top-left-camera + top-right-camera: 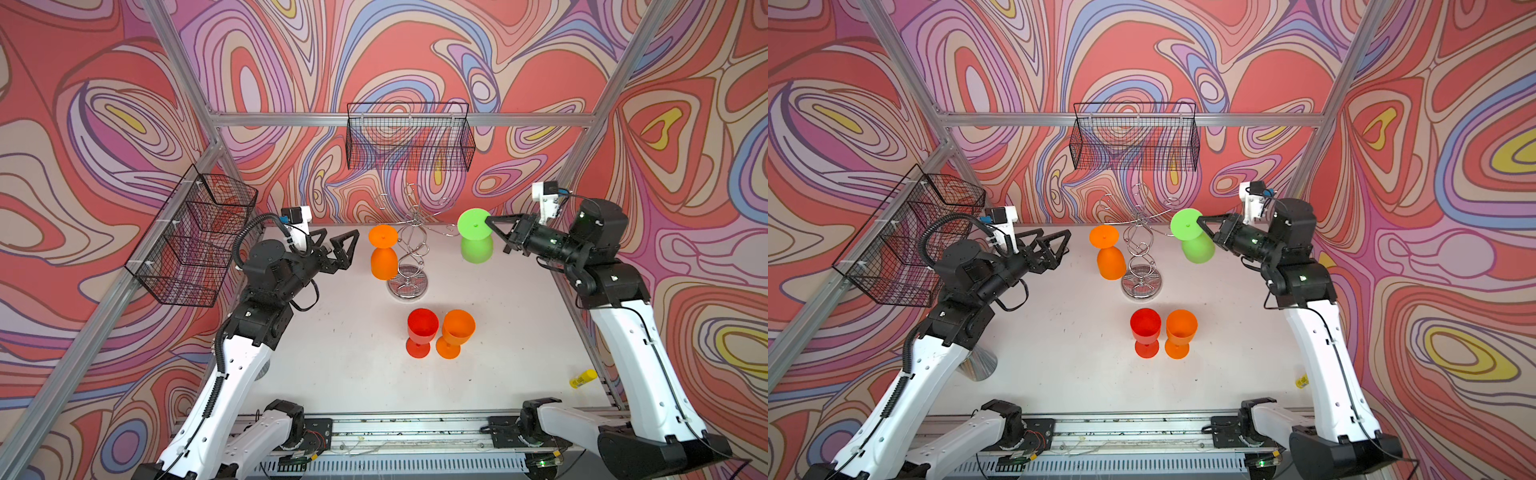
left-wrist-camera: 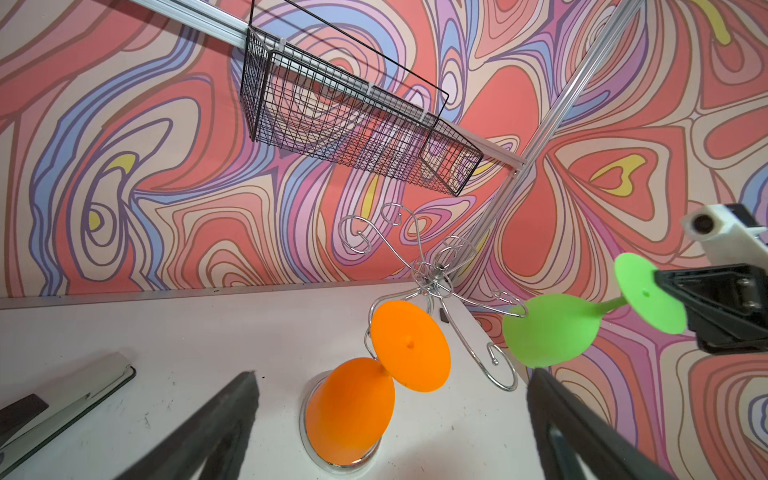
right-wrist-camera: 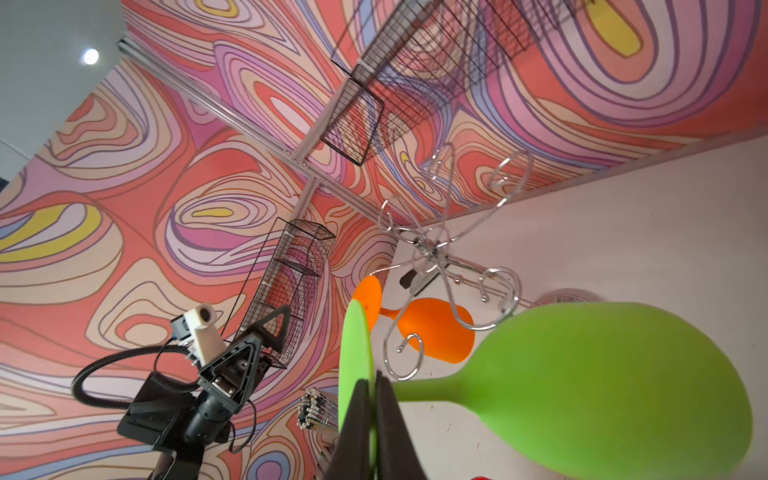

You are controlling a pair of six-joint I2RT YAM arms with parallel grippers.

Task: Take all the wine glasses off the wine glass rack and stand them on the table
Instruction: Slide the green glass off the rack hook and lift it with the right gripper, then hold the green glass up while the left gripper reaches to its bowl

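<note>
The right gripper (image 3: 372,384) is pinching the flat foot of the green wine glass (image 1: 476,246), its jaws closed on the edge of the disc. The glass is hanging in the air upside down and tilted, bowl lowest, just beside the right-hand hook of the chrome rack (image 1: 410,249); I cannot tell whether it is touching the wire. An orange glass (image 1: 383,261) is dangling upside down from the rack's left side. The left gripper (image 1: 338,235) is hovering near it, jaws spread wide and holding nothing. Nearer the front of the table (image 1: 332,357), a red glass (image 1: 422,329) and a second orange glass (image 1: 457,329) are standing upright, side by side.
</note>
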